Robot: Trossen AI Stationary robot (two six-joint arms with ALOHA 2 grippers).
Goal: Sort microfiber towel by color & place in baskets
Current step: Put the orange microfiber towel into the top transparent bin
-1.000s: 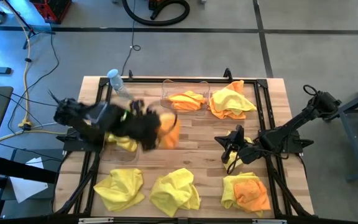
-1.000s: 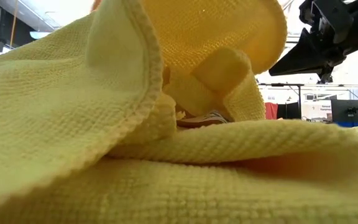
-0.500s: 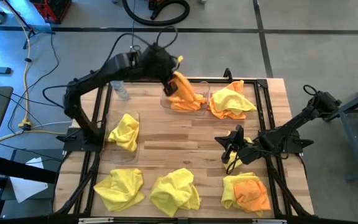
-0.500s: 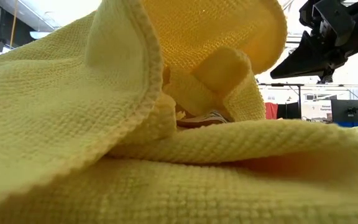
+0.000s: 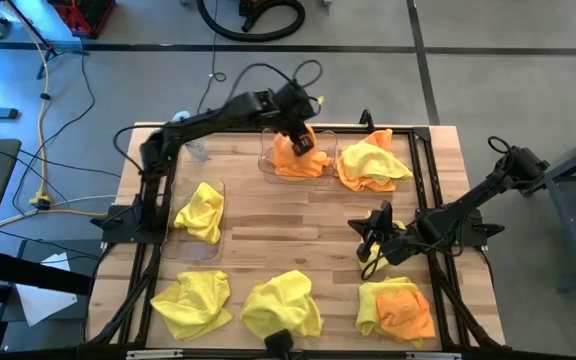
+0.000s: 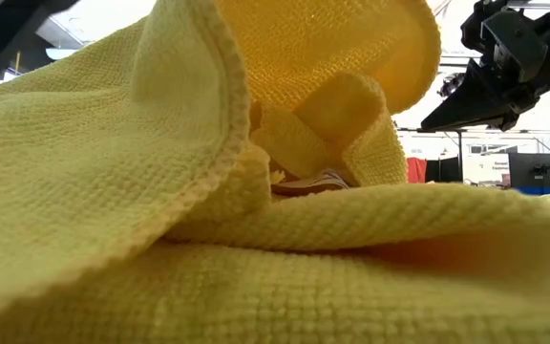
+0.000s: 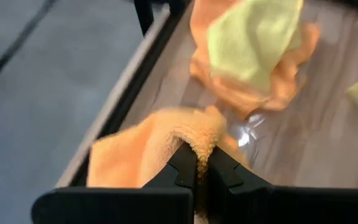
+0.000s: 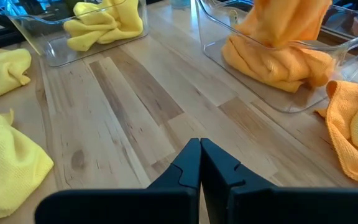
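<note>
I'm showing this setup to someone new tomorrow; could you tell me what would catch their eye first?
Probably the left gripper, stretched to the table's far edge and shut on an orange towel over the basket that holds orange cloth. Next, the yellow towels scattered along the near edge, one filling the low view, and the other basket at the left with a yellow cloth. The right gripper waits low at the right.

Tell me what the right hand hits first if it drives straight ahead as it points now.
Probably bare table first, then the clear basket holding orange towels. The right hand, shut and empty, points across open wood toward that basket; depth is hard to judge.
</note>
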